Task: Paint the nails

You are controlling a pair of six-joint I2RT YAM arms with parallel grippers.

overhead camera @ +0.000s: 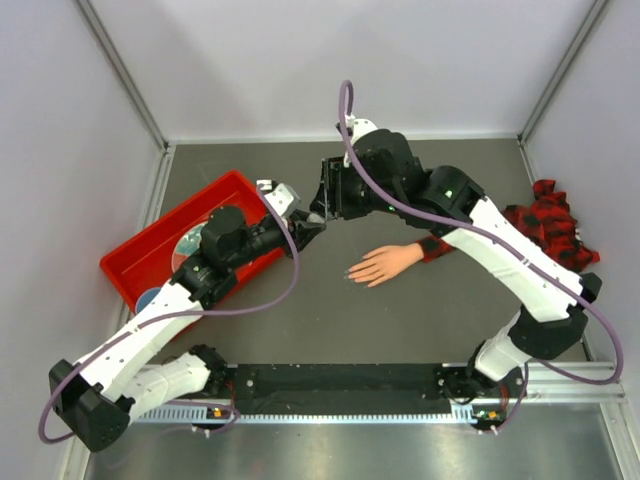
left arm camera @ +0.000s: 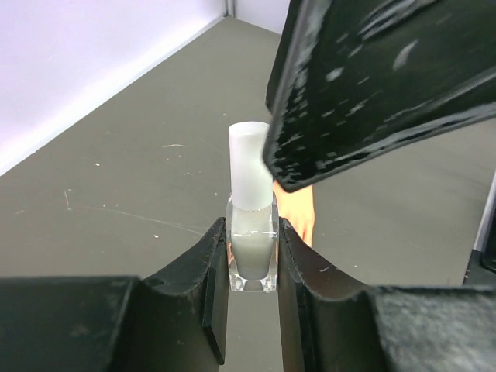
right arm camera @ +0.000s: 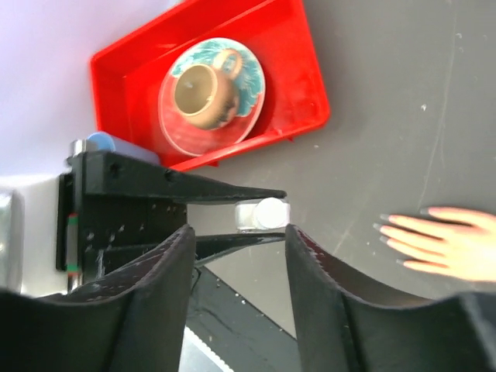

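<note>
The left jaws, above the worktop's middle toward its far edge, are clamped on the body of a small clear glass bottle (left arm camera: 253, 252). The right jaws stand apart on either side of its white cap (right arm camera: 270, 211), not closed on it.

The tiny nails (right arm camera: 385, 228) tip a peach-coloured fake hand (overhead camera: 385, 265) lying flat near the worktop's centre. Its red-and-black plaid sleeve (overhead camera: 548, 228) trails to the right edge and its fingers point at the left edge. The nails lie near both jaws, below them and toward the right edge, untouched.

They look hard, smooth and very small, and the hand is likely light enough to slide under a brush. Any steadying would best be at the wrist, with the brush taken by the cap.

A red plastic tray (right arm camera: 314, 74) with a patterned plate (right arm camera: 248, 77) and a brown cup (right arm camera: 203, 93) sits at the left edge.
</note>
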